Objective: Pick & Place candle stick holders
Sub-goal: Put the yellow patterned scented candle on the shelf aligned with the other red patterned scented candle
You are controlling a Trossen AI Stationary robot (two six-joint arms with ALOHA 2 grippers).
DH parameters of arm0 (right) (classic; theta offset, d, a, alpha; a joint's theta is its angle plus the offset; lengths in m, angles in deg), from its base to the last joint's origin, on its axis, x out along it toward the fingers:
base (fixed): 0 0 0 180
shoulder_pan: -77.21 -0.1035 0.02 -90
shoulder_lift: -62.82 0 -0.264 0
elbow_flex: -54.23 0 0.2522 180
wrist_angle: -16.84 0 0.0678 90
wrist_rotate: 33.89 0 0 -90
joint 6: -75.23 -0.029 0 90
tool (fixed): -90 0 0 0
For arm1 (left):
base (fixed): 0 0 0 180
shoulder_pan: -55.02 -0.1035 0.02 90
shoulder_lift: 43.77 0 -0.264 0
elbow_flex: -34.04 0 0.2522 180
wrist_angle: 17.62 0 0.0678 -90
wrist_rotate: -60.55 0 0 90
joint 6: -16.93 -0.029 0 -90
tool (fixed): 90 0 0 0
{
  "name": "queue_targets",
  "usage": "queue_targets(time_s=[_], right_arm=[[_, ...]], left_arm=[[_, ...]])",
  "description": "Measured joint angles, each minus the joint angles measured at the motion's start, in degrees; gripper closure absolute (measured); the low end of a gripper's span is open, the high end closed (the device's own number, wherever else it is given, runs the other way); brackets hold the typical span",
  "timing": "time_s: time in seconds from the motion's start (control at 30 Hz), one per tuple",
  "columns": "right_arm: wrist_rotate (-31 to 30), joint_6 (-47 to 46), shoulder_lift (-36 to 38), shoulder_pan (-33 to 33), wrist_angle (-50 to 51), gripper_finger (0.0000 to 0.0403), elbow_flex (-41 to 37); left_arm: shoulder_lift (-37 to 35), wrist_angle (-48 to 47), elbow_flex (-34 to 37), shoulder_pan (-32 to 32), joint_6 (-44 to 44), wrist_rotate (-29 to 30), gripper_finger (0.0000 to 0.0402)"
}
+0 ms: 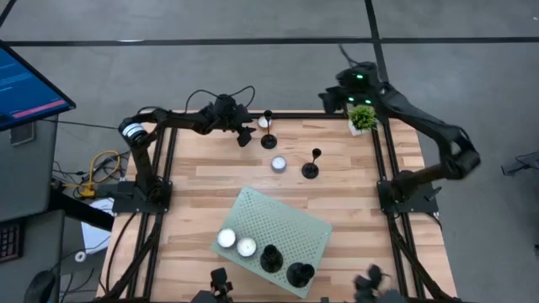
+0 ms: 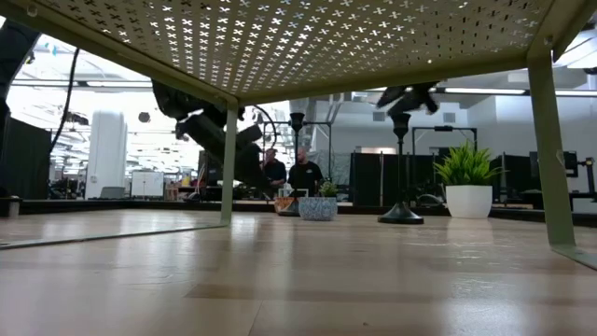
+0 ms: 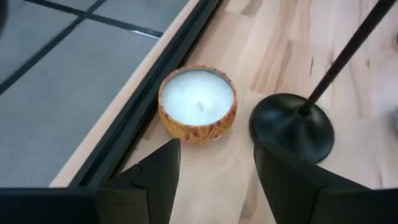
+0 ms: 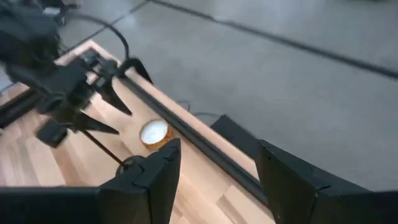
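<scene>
Two black candle stick holders stand on their round bases on the wooden table: one near the far edge (image 1: pixel 269 139), one nearer the middle (image 1: pixel 311 167). Two more (image 1: pixel 285 266) stand on a green perforated rack (image 1: pixel 286 220). My left gripper (image 3: pixel 217 149) is open, just left of the far holder's base (image 3: pixel 291 127); the stem runs past outside its fingers, untouched. My right gripper (image 4: pixel 217 149) hangs open above the table's far right edge (image 1: pixel 335 98), looking toward the left gripper (image 4: pixel 102 112).
An orange tin candle (image 3: pixel 198 104) sits by the far edge, beside the far holder's base. A bluish candle (image 1: pixel 278 164) lies mid-table. A potted plant (image 1: pixel 363 118) stands at the far right corner. Two white tealights (image 1: pixel 236 243) rest on the rack.
</scene>
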Motion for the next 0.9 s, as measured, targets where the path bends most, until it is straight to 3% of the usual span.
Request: queue_targets(time_s=[0.23, 0.43, 0.6, 0.77, 0.9], right_arm=[[0.9, -3.5, -16.2, -5.2, 1.3, 0.0233, 9.5], [0.1, -6.5, -23.6, -10.9, 4.6, 0.0241, 15.0], [-9.4, -5.4, -23.3, -14.5, 11.1, 0.0234, 15.2], [-13.1, -2.9, -19.0, -17.2, 20.4, 0.0212, 15.2], [-16.9, -0.7, -13.5, -18.5, 23.6, 0.0193, 12.3]], left_arm=[[-4.3, -10.1, 0.0, 0.0, 0.0, 0.8, 0.0208], [-12.2, -18.7, 0.0, 0.0, 0.8, 1.1, 0.0228], [-21.3, -22.7, 0.0, 0.0, 2.2, 4.2, 0.0246], [-28.5, -23.9, 0.0, 0.0, 5.0, 4.7, 0.0260], [-29.5, -20.8, 1.0, -0.7, 1.9, 6.6, 0.0288]])
